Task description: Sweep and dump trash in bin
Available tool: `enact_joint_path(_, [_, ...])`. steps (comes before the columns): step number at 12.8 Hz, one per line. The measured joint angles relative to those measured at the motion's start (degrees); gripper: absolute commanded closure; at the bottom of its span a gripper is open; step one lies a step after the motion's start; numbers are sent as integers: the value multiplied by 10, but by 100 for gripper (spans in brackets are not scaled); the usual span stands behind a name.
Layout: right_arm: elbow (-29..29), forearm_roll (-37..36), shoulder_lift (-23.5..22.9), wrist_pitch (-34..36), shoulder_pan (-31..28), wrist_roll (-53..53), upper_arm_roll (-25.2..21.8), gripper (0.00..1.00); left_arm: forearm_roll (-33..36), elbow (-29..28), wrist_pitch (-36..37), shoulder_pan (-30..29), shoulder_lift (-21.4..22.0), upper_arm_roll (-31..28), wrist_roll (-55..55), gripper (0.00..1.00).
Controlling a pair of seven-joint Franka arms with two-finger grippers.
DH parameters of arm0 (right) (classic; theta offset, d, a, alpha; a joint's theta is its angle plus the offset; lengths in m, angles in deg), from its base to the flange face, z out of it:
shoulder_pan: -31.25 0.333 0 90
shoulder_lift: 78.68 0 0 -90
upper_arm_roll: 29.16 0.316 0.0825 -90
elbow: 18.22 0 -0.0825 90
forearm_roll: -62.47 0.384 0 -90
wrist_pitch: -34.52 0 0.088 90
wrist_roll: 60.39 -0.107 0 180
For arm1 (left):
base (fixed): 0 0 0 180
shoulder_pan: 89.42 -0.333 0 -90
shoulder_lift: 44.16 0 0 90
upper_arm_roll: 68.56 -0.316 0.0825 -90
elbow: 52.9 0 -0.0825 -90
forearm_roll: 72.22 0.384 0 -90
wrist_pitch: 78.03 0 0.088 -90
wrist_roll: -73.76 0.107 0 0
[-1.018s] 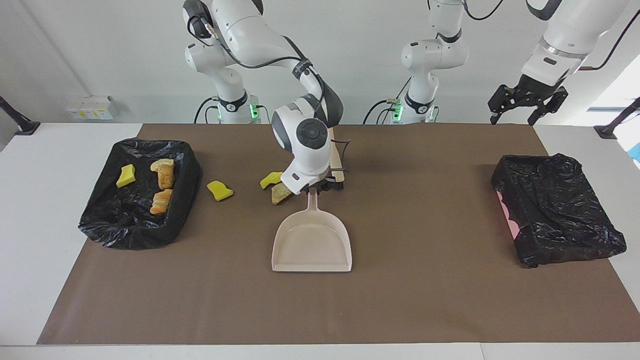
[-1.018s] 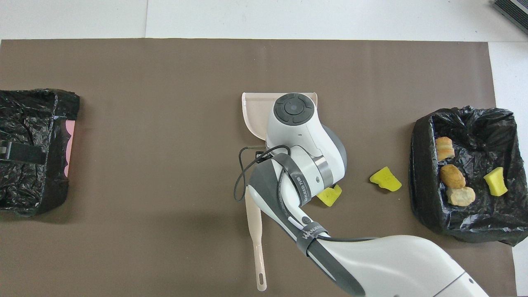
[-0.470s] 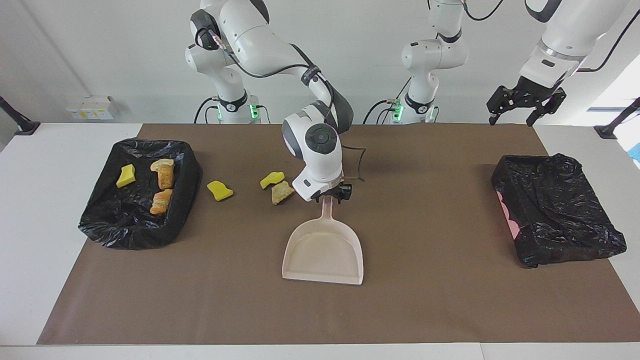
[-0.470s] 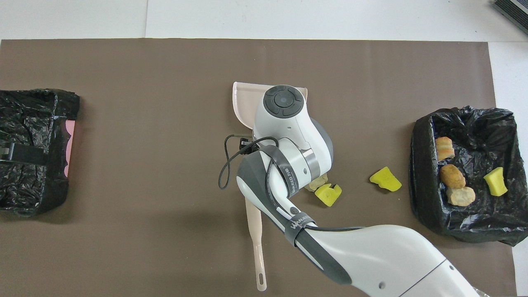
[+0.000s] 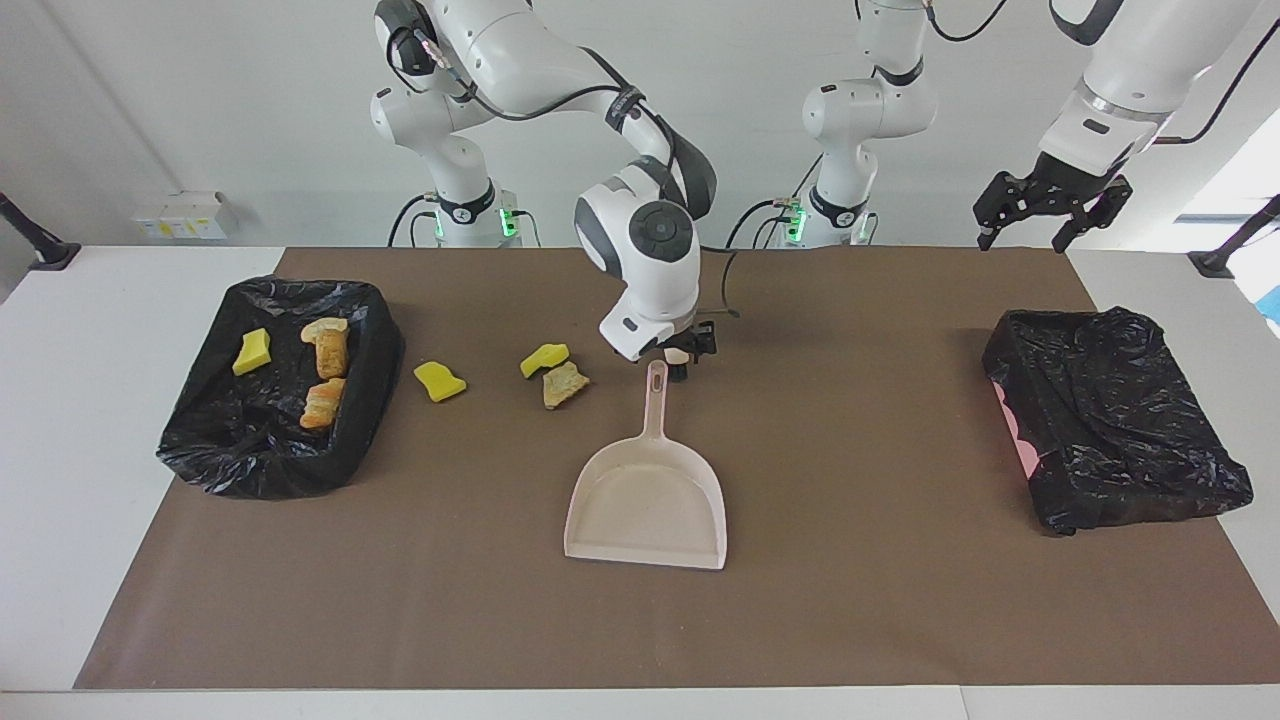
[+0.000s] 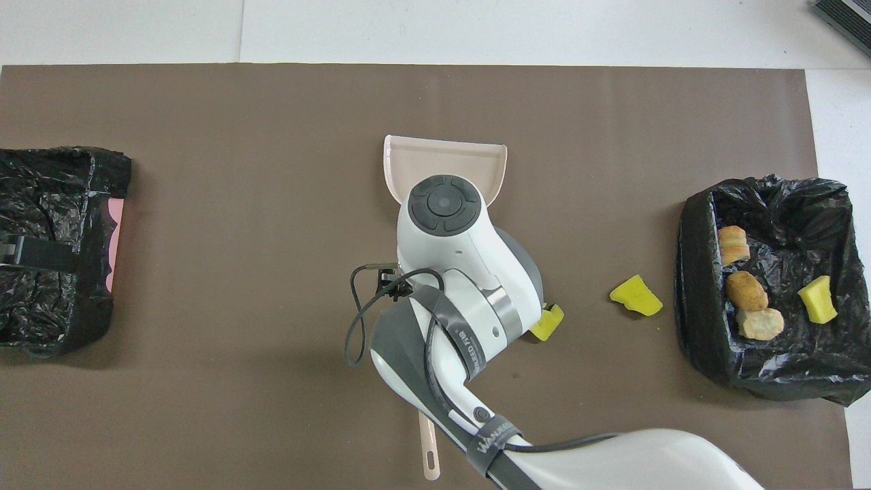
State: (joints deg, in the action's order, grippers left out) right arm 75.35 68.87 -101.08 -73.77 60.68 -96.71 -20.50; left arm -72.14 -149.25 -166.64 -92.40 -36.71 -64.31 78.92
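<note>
Right end effector (image 5: 682,358) hangs over the handle tip of the beige dustpan (image 5: 648,500), raised off it, fingers apart and gripping nothing. The dustpan lies flat on the brown mat (image 5: 850,620) mid-desk, mouth pointing away from the robots, handle toward them. In the overhead view the right arm covers part of the pan (image 6: 446,160) and the end effector itself is hidden under the wrist.

Trash: three pieces are loose on the mat. A tan bread-like chunk (image 5: 563,384) and a yellow sponge piece (image 5: 544,358) touch each other just beside the right end effector, toward the right arm's end of the desk, near the dustpan's handle. Another yellow sponge piece (image 5: 439,380) lies between that pair and the black-lined bin (image 5: 275,460). Four pieces are in that bin: one yellow sponge (image 5: 252,351) and three bread-like chunks, among them one (image 5: 327,346) nearer the robots and one (image 5: 323,402) farther from them. The overhead view shows the bin's three bread chunks as separate lumps (image 6: 745,290).

A second black-lined bin (image 5: 1110,420) sits at the left arm's end of the desk, with a pink edge showing under the liner.

Left end effector (image 5: 1050,205) waits raised above the mat's corner at the left arm's end, fingers apart, holding nothing, well apart from all the trash. A brush handle (image 6: 429,452) pokes out from under the right arm in the overhead view.
</note>
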Motion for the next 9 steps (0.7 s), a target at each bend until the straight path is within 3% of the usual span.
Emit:
enact_joint_path(6, [146,31,105,-3,55,-1,2,7,-1,-1,-61,2,-1,5,0,0])
enact_joint_path(9, [232,64,145,-50,73,-1,2,16,-5,-1,-96,8,-6,10,1,0])
